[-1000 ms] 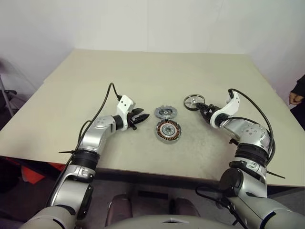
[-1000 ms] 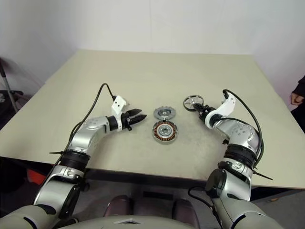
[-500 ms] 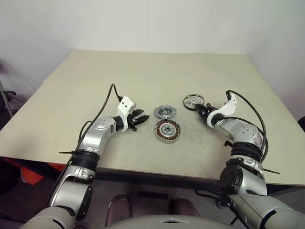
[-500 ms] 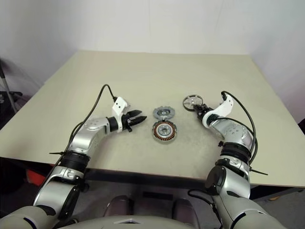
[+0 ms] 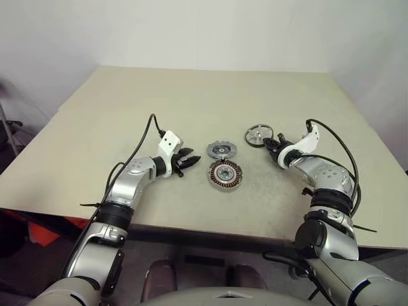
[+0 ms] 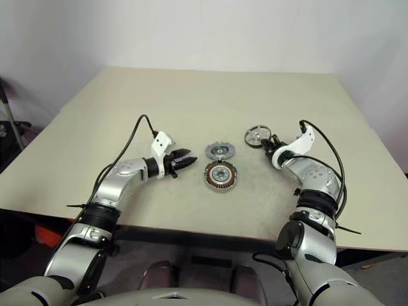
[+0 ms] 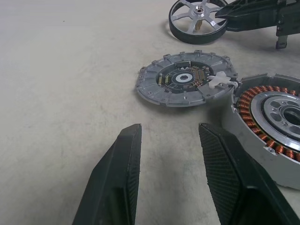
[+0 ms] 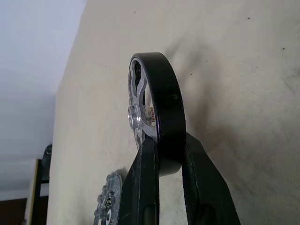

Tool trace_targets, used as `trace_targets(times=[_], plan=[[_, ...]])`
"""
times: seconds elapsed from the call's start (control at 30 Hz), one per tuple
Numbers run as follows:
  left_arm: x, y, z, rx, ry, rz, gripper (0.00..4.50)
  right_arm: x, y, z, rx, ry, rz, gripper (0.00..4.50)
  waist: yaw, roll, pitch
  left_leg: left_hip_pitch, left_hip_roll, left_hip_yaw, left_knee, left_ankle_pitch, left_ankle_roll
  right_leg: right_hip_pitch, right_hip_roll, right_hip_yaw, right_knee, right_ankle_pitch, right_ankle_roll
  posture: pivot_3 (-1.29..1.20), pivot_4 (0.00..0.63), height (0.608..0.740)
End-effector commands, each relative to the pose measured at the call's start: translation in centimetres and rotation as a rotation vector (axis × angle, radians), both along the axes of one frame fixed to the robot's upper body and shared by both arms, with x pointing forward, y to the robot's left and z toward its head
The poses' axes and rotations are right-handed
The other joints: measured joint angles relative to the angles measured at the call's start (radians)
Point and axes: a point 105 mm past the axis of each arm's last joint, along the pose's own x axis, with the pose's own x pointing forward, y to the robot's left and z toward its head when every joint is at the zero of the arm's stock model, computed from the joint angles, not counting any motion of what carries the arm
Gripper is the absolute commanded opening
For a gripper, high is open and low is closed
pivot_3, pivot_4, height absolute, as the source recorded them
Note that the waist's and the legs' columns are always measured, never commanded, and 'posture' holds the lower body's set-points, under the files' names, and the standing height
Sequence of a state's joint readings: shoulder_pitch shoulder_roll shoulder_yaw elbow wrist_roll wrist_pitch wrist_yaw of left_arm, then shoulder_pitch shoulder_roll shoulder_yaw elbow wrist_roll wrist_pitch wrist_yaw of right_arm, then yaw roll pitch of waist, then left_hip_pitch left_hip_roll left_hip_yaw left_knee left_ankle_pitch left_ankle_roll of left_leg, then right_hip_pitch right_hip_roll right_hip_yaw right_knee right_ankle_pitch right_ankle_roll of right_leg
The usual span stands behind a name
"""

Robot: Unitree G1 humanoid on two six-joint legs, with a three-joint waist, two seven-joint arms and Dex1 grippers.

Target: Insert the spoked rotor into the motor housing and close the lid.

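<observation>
**The wheel is gripped at its rim**

The first step is in hand: the spoked rotor (image 8: 154, 115) is being picked up. It lies on the table (image 5: 191, 95), off to the right of the other parts and well apart from them. In the right wrist view its black rim is pinched between the two fingers of the right gripper (image 8: 169, 161), so the rim is squeezed from both sides.

The motor housing (image 5: 224, 174) sits open in the middle of the table, with its copper ring showing. The lid (image 5: 221, 150) lies flat just behind it and is joined to it at the rim.

Next, the wheel probably has to be lifted, carried over to the housing, held level above it and set down inside. After that the lid can be folded shut.

The right arm is stretched forward with its gripper tipped down a little toward the wheel. The left gripper (image 7: 171, 154) is held low beside the housing, pointed at it, with its fingers apart and nothing between them.
</observation>
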State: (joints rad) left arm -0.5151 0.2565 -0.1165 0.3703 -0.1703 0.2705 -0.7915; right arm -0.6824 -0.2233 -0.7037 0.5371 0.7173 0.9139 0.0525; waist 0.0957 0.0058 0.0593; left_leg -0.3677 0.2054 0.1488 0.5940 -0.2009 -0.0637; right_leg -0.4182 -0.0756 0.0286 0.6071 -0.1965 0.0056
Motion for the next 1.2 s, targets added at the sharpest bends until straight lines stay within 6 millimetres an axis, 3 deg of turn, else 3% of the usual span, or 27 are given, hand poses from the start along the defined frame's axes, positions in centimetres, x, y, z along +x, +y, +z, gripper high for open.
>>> trace_targets(times=[0.03,0.2,0.3,0.47,0.7,0.9,1.2], plan=[[0.2,-0.2,1.4,-0.001,-0.061,-0.008,2.06,-0.2,-0.5,1.4,0.037,-0.038,-0.004,0.34,0.000,0.000,0.000,0.000,0.000,0.000,0.000,0.000,0.000,0.000,0.000,0.000,0.000,0.000,0.000,0.00,0.000,0.740],[0.1,-0.3,1.2,-0.001,-0.057,-0.010,2.06,-1.6,0.0,2.9,0.150,-0.080,0.049,0.34,0.000,0.000,0.000,-0.001,0.000,0.000,-0.002,0.000,0.000,-0.001,0.000,0.000,-0.001,0.000,0.000,0.00,0.000,0.740],[0.0,-0.3,1.2,-0.001,-0.055,-0.012,2.06,-3.5,0.8,4.4,0.225,-0.130,0.133,0.34,0.001,0.000,0.000,-0.001,0.000,0.000,-0.003,0.000,0.000,-0.002,0.000,0.000,-0.001,0.000,0.000,0.00,0.000,0.740],[-0.2,-0.4,0.8,0.002,-0.048,-0.021,2.06,-6.8,1.7,5.9,0.198,-0.168,0.256,0.34,0.003,0.000,0.000,0.000,-0.001,0.000,-0.006,0.001,-0.001,-0.002,0.000,0.000,-0.002,-0.001,0.001,0.00,0.000,0.740],[-0.3,-0.8,0.5,0.006,-0.041,-0.039,2.06,-10.7,6.1,5.9,0.205,-0.110,0.394,0.34,0.001,0.001,0.000,0.003,0.000,0.000,-0.015,0.005,-0.009,-0.003,0.000,-0.001,-0.002,-0.003,0.000,0.00,0.000,0.740],[-0.3,-0.9,0.5,0.010,-0.041,-0.044,2.06,-11.9,9.4,5.2,0.237,-0.034,0.404,0.34,0.001,0.001,0.000,0.000,0.000,0.000,-0.016,0.005,-0.009,-0.004,0.000,-0.001,-0.002,-0.007,0.007,0.00,0.000,0.740],[-0.4,0.1,0.6,0.025,-0.042,-0.027,2.06,-13.2,11.3,3.4,0.251,0.050,0.424,0.34,0.002,0.001,0.000,-0.004,-0.001,0.000,-0.016,0.006,-0.009,-0.006,0.000,-0.002,-0.003,-0.008,0.009,0.00,0.000,0.740]])
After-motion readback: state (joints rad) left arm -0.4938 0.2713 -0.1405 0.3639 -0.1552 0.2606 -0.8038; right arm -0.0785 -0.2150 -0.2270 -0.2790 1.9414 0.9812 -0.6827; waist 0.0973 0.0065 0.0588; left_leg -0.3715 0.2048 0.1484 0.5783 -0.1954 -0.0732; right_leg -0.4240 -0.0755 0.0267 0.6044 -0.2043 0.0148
